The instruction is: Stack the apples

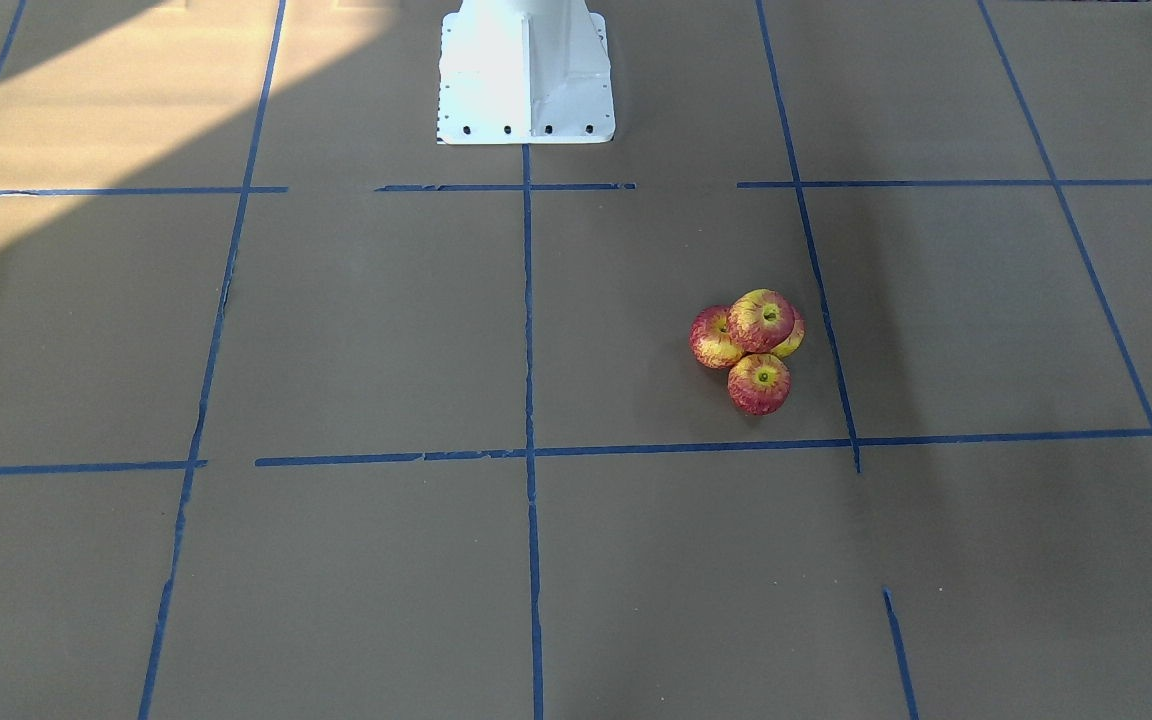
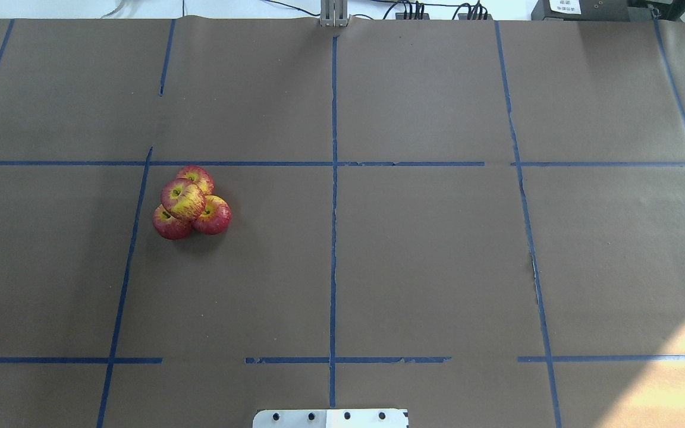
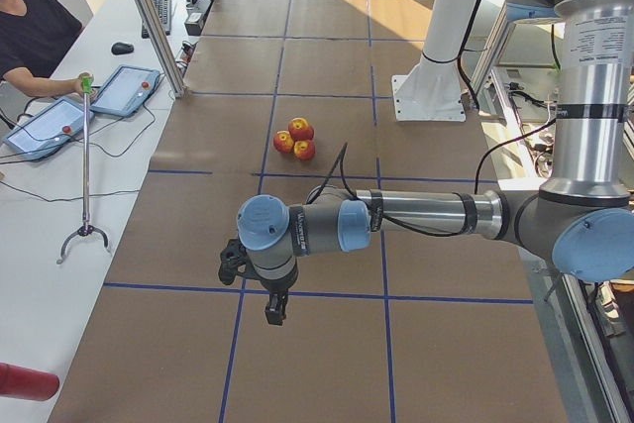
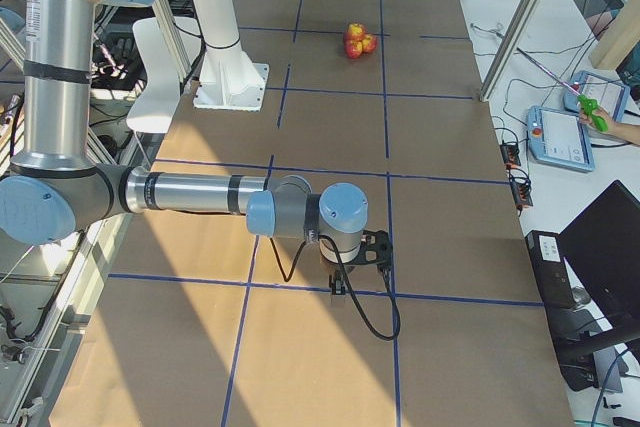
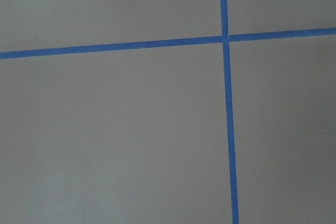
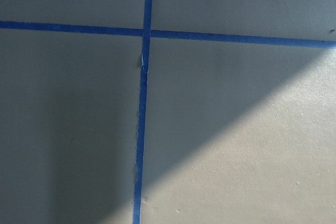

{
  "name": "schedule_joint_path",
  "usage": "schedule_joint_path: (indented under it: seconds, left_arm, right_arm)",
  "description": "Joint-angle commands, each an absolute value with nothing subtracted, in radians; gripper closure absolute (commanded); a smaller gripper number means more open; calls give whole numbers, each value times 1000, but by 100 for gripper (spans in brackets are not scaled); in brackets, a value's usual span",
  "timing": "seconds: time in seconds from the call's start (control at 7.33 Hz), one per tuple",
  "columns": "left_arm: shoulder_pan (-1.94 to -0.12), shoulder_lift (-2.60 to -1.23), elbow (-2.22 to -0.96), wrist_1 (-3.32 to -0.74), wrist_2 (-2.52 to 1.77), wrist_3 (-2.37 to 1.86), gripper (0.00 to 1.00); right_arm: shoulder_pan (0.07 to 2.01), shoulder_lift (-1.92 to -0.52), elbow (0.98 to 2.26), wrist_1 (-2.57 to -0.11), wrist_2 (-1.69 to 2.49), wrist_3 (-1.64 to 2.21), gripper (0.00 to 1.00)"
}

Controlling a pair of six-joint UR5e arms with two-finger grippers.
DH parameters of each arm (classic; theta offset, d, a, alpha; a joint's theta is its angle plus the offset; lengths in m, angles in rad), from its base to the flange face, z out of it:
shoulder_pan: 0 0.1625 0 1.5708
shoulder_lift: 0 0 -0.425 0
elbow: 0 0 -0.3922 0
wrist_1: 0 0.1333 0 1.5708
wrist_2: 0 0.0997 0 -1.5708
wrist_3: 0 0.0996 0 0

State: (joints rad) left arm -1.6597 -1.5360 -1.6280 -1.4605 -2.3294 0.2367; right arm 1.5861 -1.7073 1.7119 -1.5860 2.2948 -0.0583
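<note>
Left of centre in the overhead view, just right of a blue tape line [image 2: 126, 267]: four apples [image 2: 192, 205] in one tight cluster on the brown table [image 2: 437, 267]. Three down on the table, touching one another. Top apple [image 2: 183, 199] seated over the gap between them, stem dimple tipped toward the frame's left. Same cluster right of centre in the front-facing view, one lower apple mostly hidden behind the top one.

Lower middle of the left side view, well apart from the cluster: left pincer [image 3: 275, 312], pointing down over the table near a tape crossing. Seen only from the side and small, so cannot tell whether spread or pressed together.

Lower centre of the right side view: right pincer [image 4: 339, 289], also pointing down near a tape crossing, with the apples far off at the frame's top. Again cannot tell whether spread or pressed together.

Both wrist views: table surface and crossing tape lines, with a sunlit patch at lower right in the right one. Top centre of the front-facing view: white robot base [image 1: 526, 75].
</note>
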Motion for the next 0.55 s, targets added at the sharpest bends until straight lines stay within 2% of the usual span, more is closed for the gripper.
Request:
schedule_joint_path:
  seconds: [0.0,0.41]
  left_arm:
    - [-1660,-1520,-1618,-1526,-2333,232,0]
    - [-1658,-1512,-1621,-1519,-2330,227,0]
  right_arm:
    - [1586,-1707,1712,-1585,2295,-58,0]
    - [1586,-1707,1712,-1586,2295,-58,0]
